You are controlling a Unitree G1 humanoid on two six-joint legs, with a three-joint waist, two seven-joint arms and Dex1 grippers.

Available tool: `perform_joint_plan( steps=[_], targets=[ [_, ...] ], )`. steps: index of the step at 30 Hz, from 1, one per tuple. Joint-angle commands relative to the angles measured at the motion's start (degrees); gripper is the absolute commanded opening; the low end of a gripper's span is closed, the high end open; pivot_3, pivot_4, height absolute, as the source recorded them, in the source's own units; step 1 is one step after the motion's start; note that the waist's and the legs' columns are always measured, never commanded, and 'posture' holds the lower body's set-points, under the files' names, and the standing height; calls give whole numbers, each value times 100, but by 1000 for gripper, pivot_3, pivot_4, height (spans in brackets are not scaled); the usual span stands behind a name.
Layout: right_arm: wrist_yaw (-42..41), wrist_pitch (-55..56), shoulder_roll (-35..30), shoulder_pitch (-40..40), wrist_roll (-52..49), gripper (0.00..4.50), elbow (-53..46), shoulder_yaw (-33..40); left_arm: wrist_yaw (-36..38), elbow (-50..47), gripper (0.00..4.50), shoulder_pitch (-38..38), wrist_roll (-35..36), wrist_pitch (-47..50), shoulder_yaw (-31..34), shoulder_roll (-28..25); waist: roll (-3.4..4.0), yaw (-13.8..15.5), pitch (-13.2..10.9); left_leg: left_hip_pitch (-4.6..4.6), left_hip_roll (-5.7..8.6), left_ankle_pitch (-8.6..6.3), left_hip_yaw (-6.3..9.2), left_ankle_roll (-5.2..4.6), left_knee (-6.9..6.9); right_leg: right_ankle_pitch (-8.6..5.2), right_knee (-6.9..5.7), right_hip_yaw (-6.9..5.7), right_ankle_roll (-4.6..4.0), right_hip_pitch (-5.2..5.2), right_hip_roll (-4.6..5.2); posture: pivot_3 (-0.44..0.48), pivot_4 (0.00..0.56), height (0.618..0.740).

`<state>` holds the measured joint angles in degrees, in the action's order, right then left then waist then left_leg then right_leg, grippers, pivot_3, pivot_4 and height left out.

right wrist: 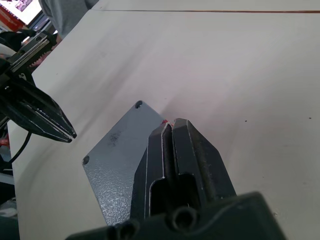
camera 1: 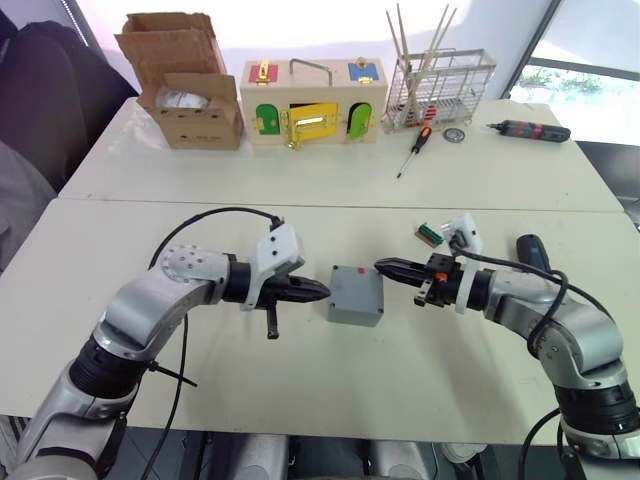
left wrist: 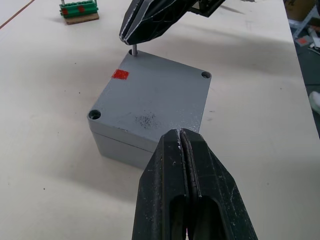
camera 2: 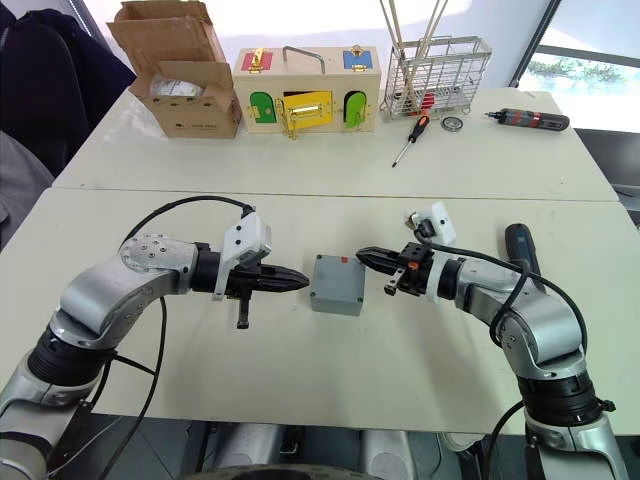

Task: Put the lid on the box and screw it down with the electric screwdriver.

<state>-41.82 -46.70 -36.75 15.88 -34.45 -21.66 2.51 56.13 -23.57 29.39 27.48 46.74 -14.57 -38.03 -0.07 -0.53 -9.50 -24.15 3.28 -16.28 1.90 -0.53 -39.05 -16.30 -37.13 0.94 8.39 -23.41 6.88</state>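
1. Your box sits mid-table on the near table, lid already on it.
2. Left gripper, clenched and empty, points at its left side.
3. Right gripper pinches a thin screw over the lid's far-right corner.
4. The electric screwdriver lies far right.

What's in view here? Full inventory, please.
tables: 2, white, near table and far table
lid: 1, grey, on the box
box: 1, grey, near table, between the hands
metal pin: 1, silver, at a lid corner hole
electric screwdriver: 1, black, near table, by right arm
green block: 1, green-red, near table
cardboard carton: 1, brown, far table, left
wooden box: 1, coloured doors, far table, middle
wire basket: 1, white, right of wooden box
hand screwdriver: 1, orange-black, by basket
slim driver: 1, dark, far table, right
left hand: shut, empty
right hand: shut on pin
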Motion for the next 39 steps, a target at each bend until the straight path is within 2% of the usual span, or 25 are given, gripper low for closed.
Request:
perform_joint_plan(
  steps=[1, 17, 20, 24, 26, 28, 36, 39],
  targets=[
    [5, 66, -43, 20, 2, 11, -31, 94, -10, -78, 0, 83, -8, -103, 26, 17, 0, -1, 0, 0, 0, 0, 0, 0, 0, 0, 0, 0, 0, 0, 0, 0, 150, 735],
    [-94, 165, -124, 11, 235, 11, -72, -170, -16, -53, 0, 87, -64, -119, 33, 66, 0, 0, 0, 0, 0, 0, 0, 0, 0, 0, 0, 0, 0, 0, 0, 0, 150, 735],
    [-87, 190, -127, 45, 276, 943, -61, -162, -14, -39, 0, 97, -76, -133, 30, 77, 0, 1, 0, 0, 0, 0, 0, 0, 0, 0, 0, 0, 0, 0, 0, 0, 150, 735],
    [-109, 162, -163, 88, 280, 2962, -66, -107, -10, -31, 0, 103, -85, -148, 29, 88, 0, 1, 0, 0, 0, 0, 0, 0, 0, 0, 0, 0, 0, 0, 0, 0, 150, 735],
    [-73, 105, -210, 183, 202, 3839, -73, 75, -7, -22, 0, 126, -83, -170, 32, 109, 0, 1, 0, 0, 0, 0, 0, 0, 0, 0, 0, 0, 0, 0, 0, 0, 150, 735],
    [-55, -23, -300, 291, 55, 4450, -96, 309, -7, -6, 0, 162, -73, -204, 37, 145, 0, 2, 0, 0, 0, 0, 0, 0, 0, 0, 0, 0, 0, 0, 0, 0, 150, 735],
    [-93, -1213, -1425, 670, -797, 4450, 78, 1740, 31, -75, 0, 365, 29, -290, 6, 441, 0, 75, 0, 0, 0, -1, -2, -2, -1, 0, 3, 0, 0, 2, 1, 0, 150, 735],
    [-440, -1892, -2492, 590, -867, 4450, 636, 2287, 78, -168, 0, 442, 11, -381, -166, 596, 2, 131, -1, 0, -1, -2, -6, -3, -2, 0, 5, 2, 0, 1, 1, 0, 150, 735]
  ],
)
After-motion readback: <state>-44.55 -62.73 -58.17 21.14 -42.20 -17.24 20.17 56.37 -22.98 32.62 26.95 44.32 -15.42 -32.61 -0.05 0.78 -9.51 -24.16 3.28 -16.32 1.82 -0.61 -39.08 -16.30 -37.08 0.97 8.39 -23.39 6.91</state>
